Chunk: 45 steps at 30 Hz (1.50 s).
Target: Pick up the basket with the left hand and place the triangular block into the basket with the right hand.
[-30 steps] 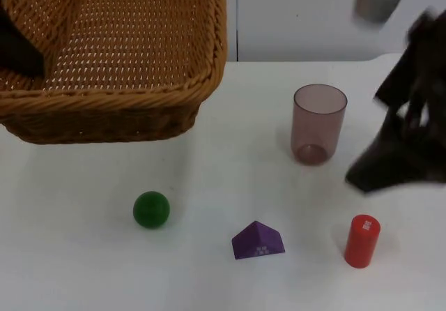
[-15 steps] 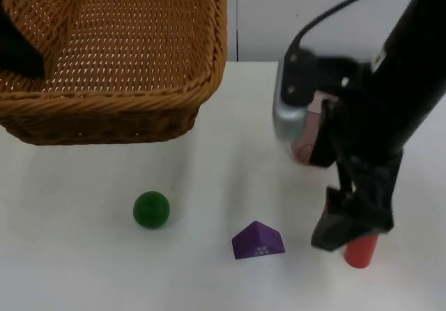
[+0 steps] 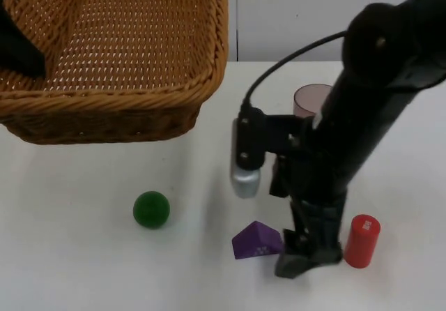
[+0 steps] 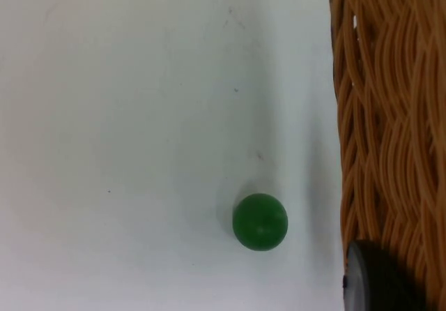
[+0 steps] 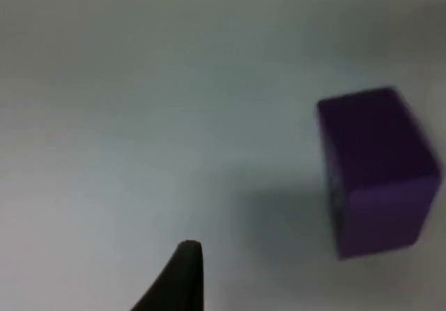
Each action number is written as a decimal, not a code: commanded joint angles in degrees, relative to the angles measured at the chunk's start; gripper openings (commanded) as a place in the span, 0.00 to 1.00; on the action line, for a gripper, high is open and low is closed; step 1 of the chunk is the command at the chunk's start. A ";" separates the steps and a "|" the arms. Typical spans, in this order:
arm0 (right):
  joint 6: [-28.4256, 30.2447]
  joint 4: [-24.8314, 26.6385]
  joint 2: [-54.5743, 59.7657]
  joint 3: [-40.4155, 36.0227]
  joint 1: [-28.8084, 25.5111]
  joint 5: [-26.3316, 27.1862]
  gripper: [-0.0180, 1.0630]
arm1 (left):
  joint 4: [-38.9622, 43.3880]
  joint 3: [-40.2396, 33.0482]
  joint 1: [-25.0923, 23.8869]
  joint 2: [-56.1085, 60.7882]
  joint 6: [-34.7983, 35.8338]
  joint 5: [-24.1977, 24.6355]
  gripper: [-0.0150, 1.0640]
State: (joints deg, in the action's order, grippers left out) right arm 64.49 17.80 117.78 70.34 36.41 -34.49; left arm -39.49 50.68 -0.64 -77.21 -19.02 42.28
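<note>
- Since half a second ago: right arm swung from 3 o'clock toward table centre, right gripper (image 3: 304, 255) now low at 5 o'clock, just right of purple block (image 3: 256, 240); red cylinder no longer covered.
- Basket (image 3: 111, 60) unchanged at 10–11 o'clock, raised off table (image 3: 83, 269), held by left gripper (image 3: 17, 49) at its left rim; grip clamped on rim, fingers themselves mostly hidden.
- Right gripper fingers: apart; one black fingertip (image 5: 182, 276) seen on wrist view, clear of block (image 5: 376, 171).
- Purple triangular block resting on table at 6 o'clock, not grasped, outside basket.
- Green ball (image 3: 151, 209) at 7 o'clock, well apart from block; on left wrist view ball (image 4: 259, 221) just beside basket wall (image 4: 383, 116).
- Red cylinder (image 3: 362, 240) upright at 4–5 o'clock, just right of right gripper.
- Cup (image 3: 311, 98) behind right arm, partly hidden.
</note>
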 commanded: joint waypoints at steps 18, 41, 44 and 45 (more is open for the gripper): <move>1.50 0.27 8.16 9.48 0.29 -7.13 0.99 | -2.12 -0.11 -0.17 0.55 0.02 -0.78 0.01; -2.07 0.51 8.16 9.48 0.29 -4.65 0.04 | -2.12 -0.11 -0.17 0.55 -0.10 -0.78 0.01; -3.79 0.64 7.68 9.48 0.29 -5.06 0.04 | -2.12 -0.11 -0.17 0.55 -0.10 -0.78 0.01; -4.75 0.64 7.18 9.48 0.29 -5.36 0.04 | -2.12 -0.11 -0.17 0.55 -0.10 -0.78 0.01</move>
State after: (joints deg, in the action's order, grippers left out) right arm 60.35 18.11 126.07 79.33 36.41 -39.41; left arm -39.49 50.68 -0.64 -77.21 -19.02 42.28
